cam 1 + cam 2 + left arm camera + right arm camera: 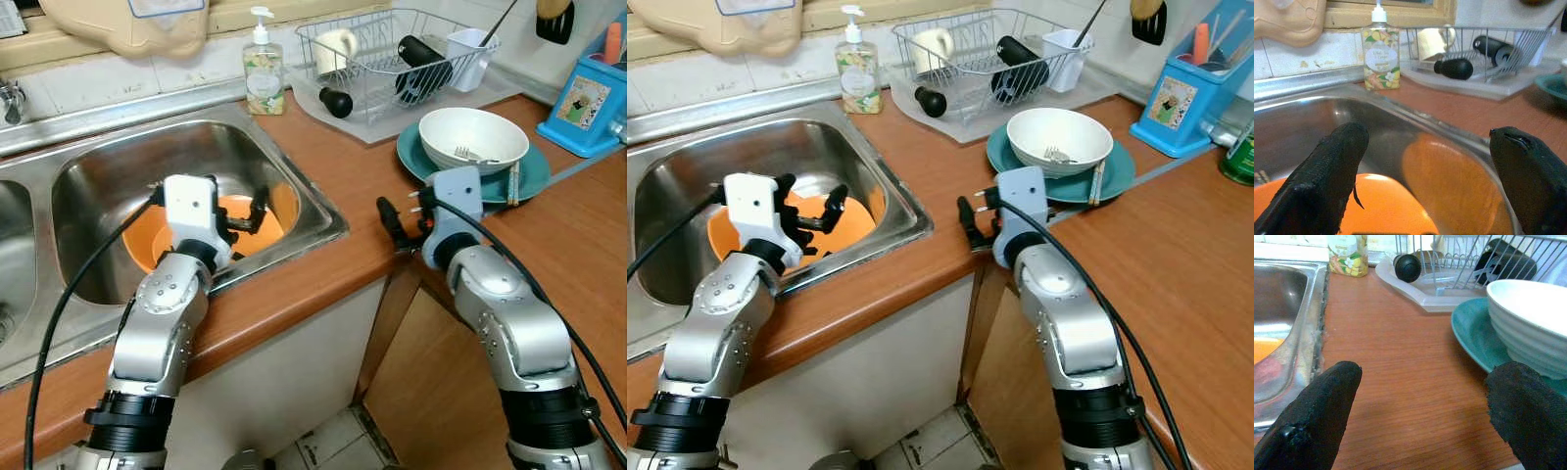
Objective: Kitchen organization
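An orange plate lies in the steel sink. My left gripper hangs open well above the plate, over the basin. In the left wrist view its black fingers stand wide apart over the orange plate. My right gripper is open over the wooden counter near its front edge, left of a teal plate holding a white bowl with a fork in it. The right wrist view has the bowl just beyond one finger.
A dish rack with a mug, a black bottle and a white holder stands at the back. A soap bottle sits behind the sink. A blue utensil box is at the far right. Chopsticks rest on the teal plate.
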Motion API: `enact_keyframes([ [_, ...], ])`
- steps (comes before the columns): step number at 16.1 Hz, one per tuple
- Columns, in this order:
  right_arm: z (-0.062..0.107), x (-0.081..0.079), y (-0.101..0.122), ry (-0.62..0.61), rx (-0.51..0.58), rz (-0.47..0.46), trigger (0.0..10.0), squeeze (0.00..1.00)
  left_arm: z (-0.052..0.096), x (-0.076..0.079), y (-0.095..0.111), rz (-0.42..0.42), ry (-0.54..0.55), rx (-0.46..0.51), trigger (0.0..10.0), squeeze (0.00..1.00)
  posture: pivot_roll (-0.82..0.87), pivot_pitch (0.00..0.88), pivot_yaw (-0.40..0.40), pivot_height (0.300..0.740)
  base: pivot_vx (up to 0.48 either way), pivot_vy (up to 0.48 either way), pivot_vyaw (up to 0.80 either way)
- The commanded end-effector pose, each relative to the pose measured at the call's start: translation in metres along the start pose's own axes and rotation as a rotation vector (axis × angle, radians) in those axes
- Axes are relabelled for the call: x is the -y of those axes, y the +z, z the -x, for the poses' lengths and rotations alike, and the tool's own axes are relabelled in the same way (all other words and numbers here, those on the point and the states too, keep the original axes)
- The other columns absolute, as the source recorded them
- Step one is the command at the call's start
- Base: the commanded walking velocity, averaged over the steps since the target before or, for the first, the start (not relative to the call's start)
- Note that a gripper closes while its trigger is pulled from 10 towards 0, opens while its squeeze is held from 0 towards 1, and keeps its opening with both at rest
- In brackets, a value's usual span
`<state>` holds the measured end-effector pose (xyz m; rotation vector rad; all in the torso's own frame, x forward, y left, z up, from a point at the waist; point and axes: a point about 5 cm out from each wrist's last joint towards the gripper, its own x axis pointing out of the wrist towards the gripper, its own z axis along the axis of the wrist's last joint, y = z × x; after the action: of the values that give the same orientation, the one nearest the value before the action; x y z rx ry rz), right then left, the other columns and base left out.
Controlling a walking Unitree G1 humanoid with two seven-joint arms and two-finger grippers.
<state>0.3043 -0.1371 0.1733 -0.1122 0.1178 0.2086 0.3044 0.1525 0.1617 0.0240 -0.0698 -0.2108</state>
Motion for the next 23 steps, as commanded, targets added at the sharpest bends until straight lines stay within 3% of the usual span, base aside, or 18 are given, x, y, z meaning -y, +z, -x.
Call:
enact_keyframes([
  [1,-0.001,0.004,0.002,-0.009,0.008,0.009,10.0,1.0,0.003,0.002,-0.002,-0.042,-0.014,-0.021,10.0,0.0,-0.03,0.0,0.045,0.74,0.0,0.0,0.0],
  [4,-0.007,0.012,0.001,-0.002,-0.029,0.04,10.0,1.0,0.013,0.002,-0.004,-0.1,-0.044,-0.045,10.0,0.0,-0.02,0.0,0.02,0.74,0.0,0.0,0.0],
  [6,-0.02,0.018,0.001,0.032,-0.097,0.064,10.0,1.0,0.02,-0.001,-0.005,-0.179,-0.083,-0.066,10.0,0.0,-0.01,0.0,0.006,0.74,0.0,0.0,0.0],
  [10,-0.037,0.024,0.004,0.045,-0.139,0.076,10.0,1.0,0.027,-0.002,-0.004,-0.246,-0.176,-0.07,10.0,0.0,-0.01,0.0,-0.005,0.74,0.0,0.0,0.0],
  [11,-0.042,0.026,0.004,0.043,-0.15,0.072,10.0,0.79,0.028,-0.004,-0.003,-0.261,-0.194,-0.068,10.0,0.0,-0.01,0.0,-0.005,0.74,0.0,0.0,0.0],
  [12,-0.053,0.029,0.004,0.065,-0.185,0.058,10.0,0.0,0.03,-0.01,0.0,-0.288,-0.217,-0.071,10.0,0.0,-0.01,0.0,-0.003,0.74,0.0,0.0,0.0],
  [15,-0.066,0.037,0.01,0.052,-0.195,0.039,10.0,0.0,0.031,-0.013,0.003,-0.319,-0.254,-0.078,10.0,0.0,0.0,0.0,-0.003,0.74,0.0,0.0,0.0],
  [18,-0.077,0.045,0.014,0.04,-0.225,-0.016,10.0,0.0,0.035,-0.005,0.006,-0.308,-0.36,-0.077,10.0,0.0,0.0,0.0,-0.002,0.74,0.0,0.0,0.0],
  [23,-0.087,0.046,0.012,0.1,-0.316,-0.193,10.0,0.0,0.037,-0.002,0.009,-0.299,-0.41,-0.076,10.0,0.0,0.0,0.0,-0.01,0.74,0.0,0.0,0.0],
])
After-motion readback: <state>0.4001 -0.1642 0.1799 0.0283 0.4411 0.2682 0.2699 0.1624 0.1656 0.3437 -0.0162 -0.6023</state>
